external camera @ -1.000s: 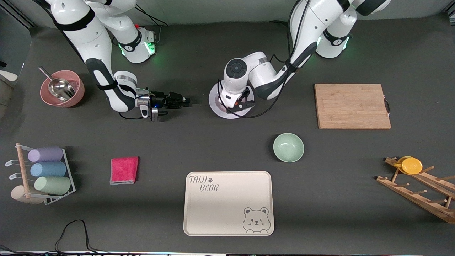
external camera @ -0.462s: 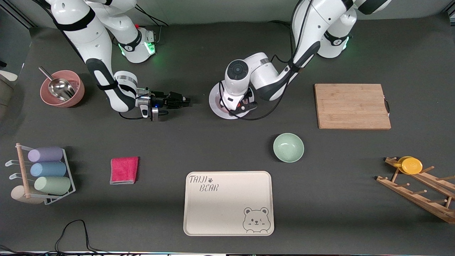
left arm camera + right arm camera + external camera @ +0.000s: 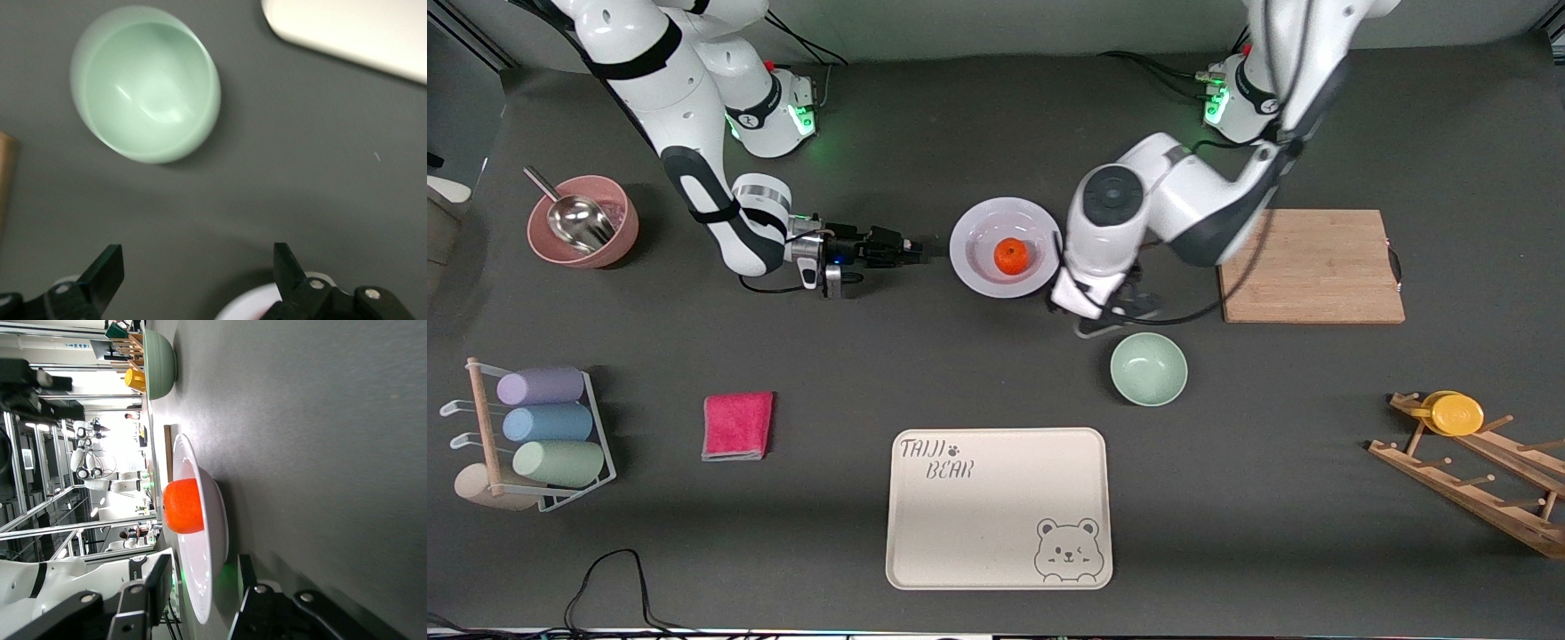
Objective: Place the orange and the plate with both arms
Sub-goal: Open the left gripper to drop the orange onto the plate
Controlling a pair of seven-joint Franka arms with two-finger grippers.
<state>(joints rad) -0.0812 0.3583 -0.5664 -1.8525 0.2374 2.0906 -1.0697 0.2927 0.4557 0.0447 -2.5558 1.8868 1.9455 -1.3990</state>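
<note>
The pale lavender plate [image 3: 971, 224] sits on the table between the two arms, with the orange [image 3: 1011, 256] in its middle. My right gripper [image 3: 919, 251] lies low and level at the plate's edge toward the right arm's end. In the right wrist view the plate's rim [image 3: 200, 603] stands between its open fingers [image 3: 159, 577], and the orange [image 3: 183, 505] is on the plate. My left gripper [image 3: 1110, 318] is open and empty over bare table between the plate and the mint-green bowl [image 3: 1148, 368]. The left wrist view shows the open left gripper [image 3: 198, 267], the bowl [image 3: 147, 83] and a sliver of plate rim [image 3: 257, 308].
A wooden cutting board [image 3: 1307, 265] lies toward the left arm's end. The cream bear tray [image 3: 998, 507] lies nearest the camera. A pink cloth [image 3: 737, 425], a cup rack [image 3: 534, 427] and a pink bowl with a scoop [image 3: 583, 220] are toward the right arm's end. A wooden rack holds a yellow cup [image 3: 1456, 413].
My left arm has swung off the plate toward the green bowl, uncovering the orange on the plate. My right gripper has moved closer to the plate's rim.
</note>
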